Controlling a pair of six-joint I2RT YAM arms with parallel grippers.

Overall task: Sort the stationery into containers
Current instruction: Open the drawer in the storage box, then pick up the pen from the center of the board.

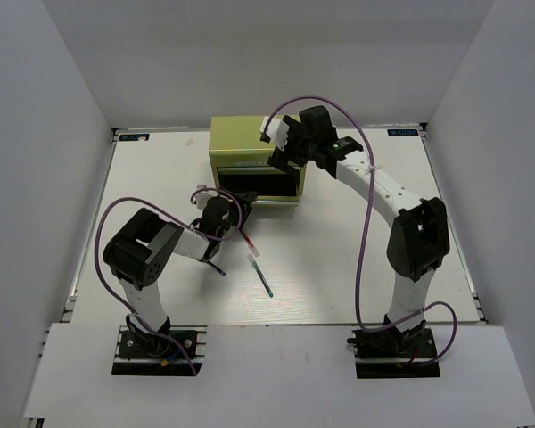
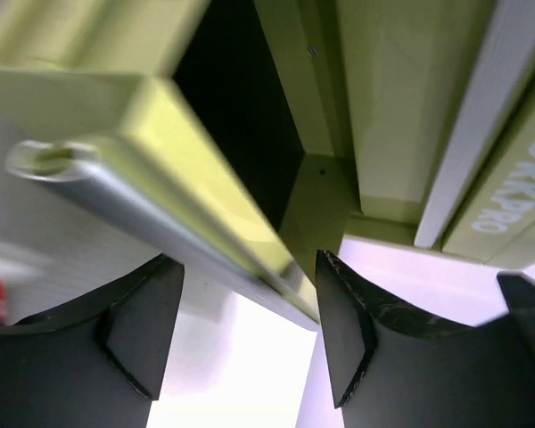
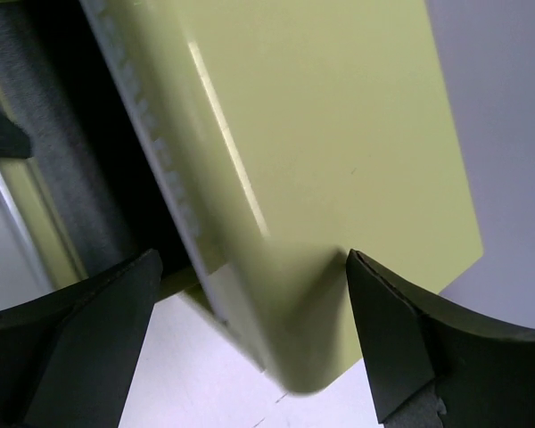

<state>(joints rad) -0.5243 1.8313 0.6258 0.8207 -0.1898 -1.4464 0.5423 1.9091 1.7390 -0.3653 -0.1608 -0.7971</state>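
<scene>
Sorting is only beginning: red pen, dark blue pen and teal pen are lying loose at centre frame. Left gripper, fingers apart, is straddling the open drawer. Right gripper, likewise spread, is moving near the tool chest at upper centre.

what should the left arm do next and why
Probably back the left gripper away from the drawer front: its edge sits between the open fingers, the right gripper straddles the chest corner, and pens lie on the table.
</scene>
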